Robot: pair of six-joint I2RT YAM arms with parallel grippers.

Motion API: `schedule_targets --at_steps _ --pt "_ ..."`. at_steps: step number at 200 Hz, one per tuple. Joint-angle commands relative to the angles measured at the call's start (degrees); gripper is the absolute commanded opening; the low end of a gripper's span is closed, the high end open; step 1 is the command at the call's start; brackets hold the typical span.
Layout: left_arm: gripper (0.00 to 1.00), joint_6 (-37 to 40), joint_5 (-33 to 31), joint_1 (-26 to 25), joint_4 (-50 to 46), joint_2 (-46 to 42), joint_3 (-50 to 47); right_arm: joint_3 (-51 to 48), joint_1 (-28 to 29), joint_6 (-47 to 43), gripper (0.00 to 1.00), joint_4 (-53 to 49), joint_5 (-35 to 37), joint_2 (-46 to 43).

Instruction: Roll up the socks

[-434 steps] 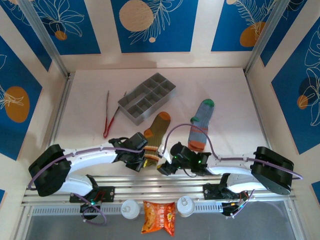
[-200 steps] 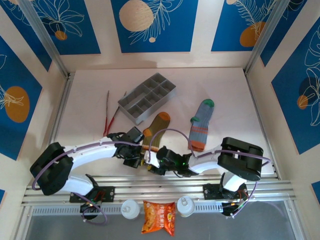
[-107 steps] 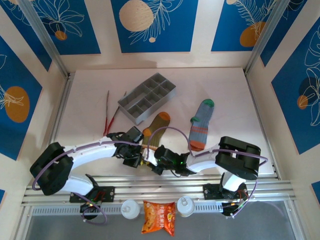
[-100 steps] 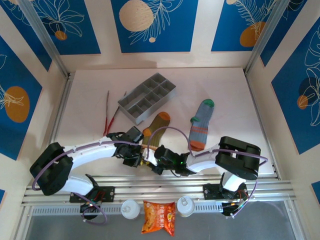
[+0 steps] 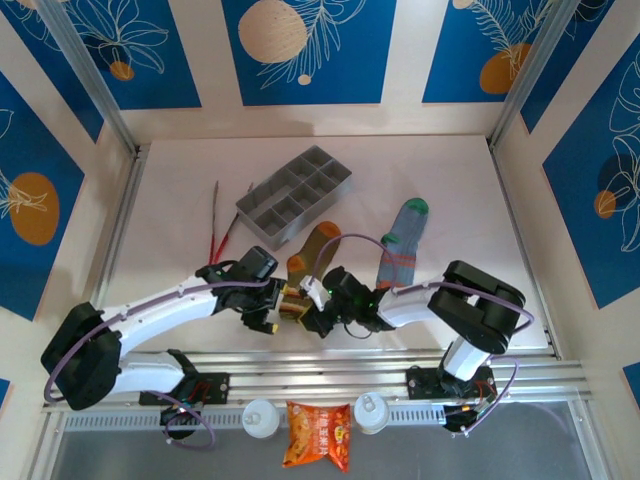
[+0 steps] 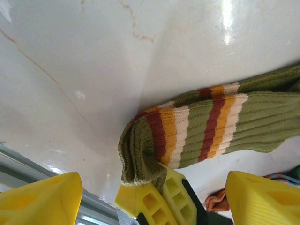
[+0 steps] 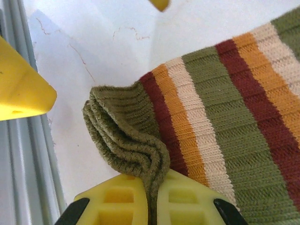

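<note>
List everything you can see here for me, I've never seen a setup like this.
olive-brown sock: one, olive with orange toe and striped cuff, table centre
grey-blue sock: one, green toe, orange cuff, flat to the right of the first
compartment tray: one, grey, behind the socks
tongs: one pair, red, left of the tray
snack packet: one, orange, near edge
white round objects: two, flanking the packet
left end effector: yellow fingers, open beside the cuff
right end effector: yellow fingers, pinching the olive cuff
</note>
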Motion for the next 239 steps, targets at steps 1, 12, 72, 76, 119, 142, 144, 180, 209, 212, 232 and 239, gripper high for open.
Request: schedule_targets --at_steps 1,12,72,76,119,142,144,180,209,212,232,239 --pt "0.80 -1.41 -0.61 0.35 2.94 0.17 -1.09 1.59 -1.86 5.75 0.00 -5.38 -9.92 3.95" --pt "0.78 -1.90 -0.05 0.28 6.18 1.70 -1.12 3.15 -2.84 6.80 0.00 -6.97 -11.85 5.43" --pt "0.70 -4.23 1.46 -0.60 8.80 6.54 0.07 8.19 -7.29 9.59 0.00 -13.93 -16.68 8.74" --pt "0.69 -4.33 0.95 -0.55 8.80 6.46 -0.11 8.27 -7.41 9.66 0.00 -14.18 -16.82 8.86" --pt "0.59 -4.28 -0.90 0.41 11.12 9.26 0.35 9.71 -8.03 9.56 0.00 -17.03 -18.77 9.72" --pt "0.54 -3.90 -0.48 0.79 11.25 11.39 0.32 10.18 -8.47 9.58 0.00 -17.85 -18.98 9.72" --pt "0.54 -3.87 -0.55 0.81 11.28 11.52 0.25 10.24 -8.53 9.52 0.00 -18.03 -18.96 9.72" --pt "0.46 -2.30 -1.99 2.85 9.62 12.48 1.00 11.63 -8.76 8.06 0.00 -20.67 -18.86 9.72" --pt "0.45 1.34 1.09 4.36 4.35 14.95 4.17 12.04 -8.84 6.99 0.00 -21.59 -18.82 9.80" --pt "0.44 1.67 1.37 4.37 3.92 15.20 4.36 12.10 -8.90 6.95 0.00 -21.66 -18.80 9.85" --pt "0.43 3.09 2.83 4.43 1.51 16.61 5.58 12.43 -9.17 6.45 0.00 -22.01 -18.90 10.20" --pt "0.42 3.46 3.40 4.49 0.73 17.06 5.99 12.57 -9.32 6.41 0.00 -22.11 -18.86 10.23"
